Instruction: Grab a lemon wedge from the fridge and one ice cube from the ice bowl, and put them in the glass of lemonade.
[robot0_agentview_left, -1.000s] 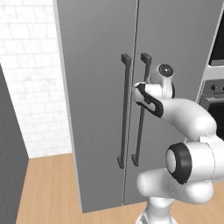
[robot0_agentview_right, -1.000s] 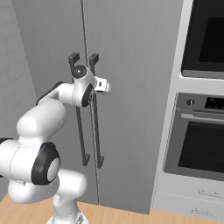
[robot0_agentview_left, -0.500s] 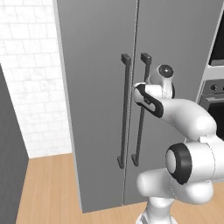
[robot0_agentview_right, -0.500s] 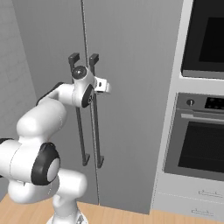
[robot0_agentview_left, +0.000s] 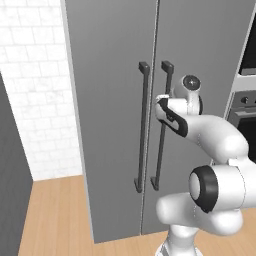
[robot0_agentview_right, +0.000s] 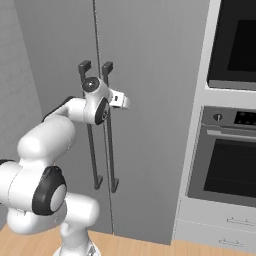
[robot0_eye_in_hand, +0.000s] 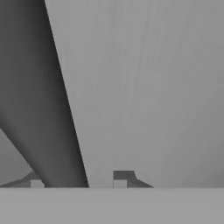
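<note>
- The robot's glossy white arm, with rounded segments and black joint rings, rises from its base over a floor of warm wooden planks (robot0_agentview_left: 60, 215).
- The arm reaches forward to the gripper (robot0_eye_in_hand: 78, 177), held up against the fridge's right-hand handle.
- In the hand view, a dark, smooth bar (robot0_eye_in_hand: 48, 109) runs between the two small dark fingertips (robot0_eye_in_hand: 124, 176), one tip on each side of it; whether the tips press on the bar I cannot tell.
- The fridge (robot0_agentview_left: 110, 75) is tall, flat and matte grey, with two closed doors meeting at a thin vertical seam.
- Two long dark bar handles stand upright beside that seam: the left handle (robot0_agentview_left: 142, 127) and the right handle (robot0_agentview_left: 161, 150).
- Left of the fridge is a white brick-textured wall (robot0_agentview_left: 35, 90).
- Right of the fridge stands a black built-in oven (robot0_agentview_right: 227, 155) with a grey control strip, set in pale cabinetry.
</note>
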